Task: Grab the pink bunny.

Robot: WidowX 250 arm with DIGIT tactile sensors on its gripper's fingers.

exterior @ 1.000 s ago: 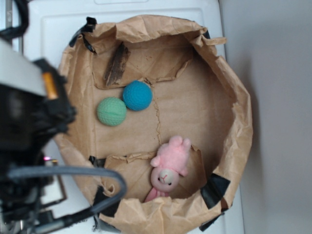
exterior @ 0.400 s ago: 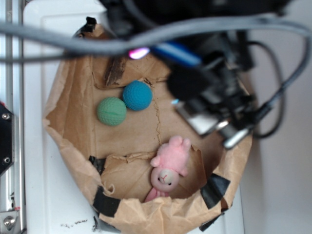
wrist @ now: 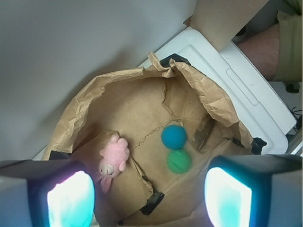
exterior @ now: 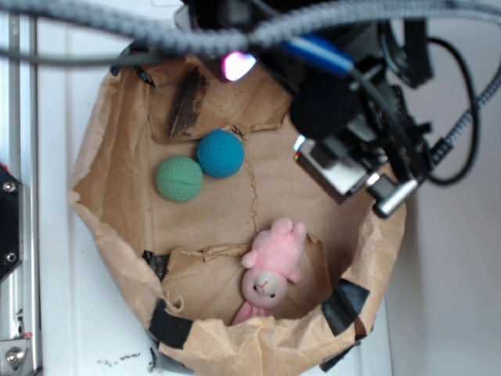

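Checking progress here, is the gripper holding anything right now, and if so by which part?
Nothing is held. The gripper is open above the paper bag, and the pink bunny lies untouched on its floor.

- A black, blurred arm body (exterior: 329, 102) is seen, with a silver metal block beside the fingers.
- Grey braided and black cables (exterior: 235, 31) are strung above it.
- A pink light and a blue part are shown.
- Two grey-edged fingers (wrist: 66, 198) with glowing pads, pinkish and teal, are seen.

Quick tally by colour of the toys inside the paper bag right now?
Pink: 1, the pink bunny
Green: 1, the green ball
Blue: 1, the blue ball
Total: 3
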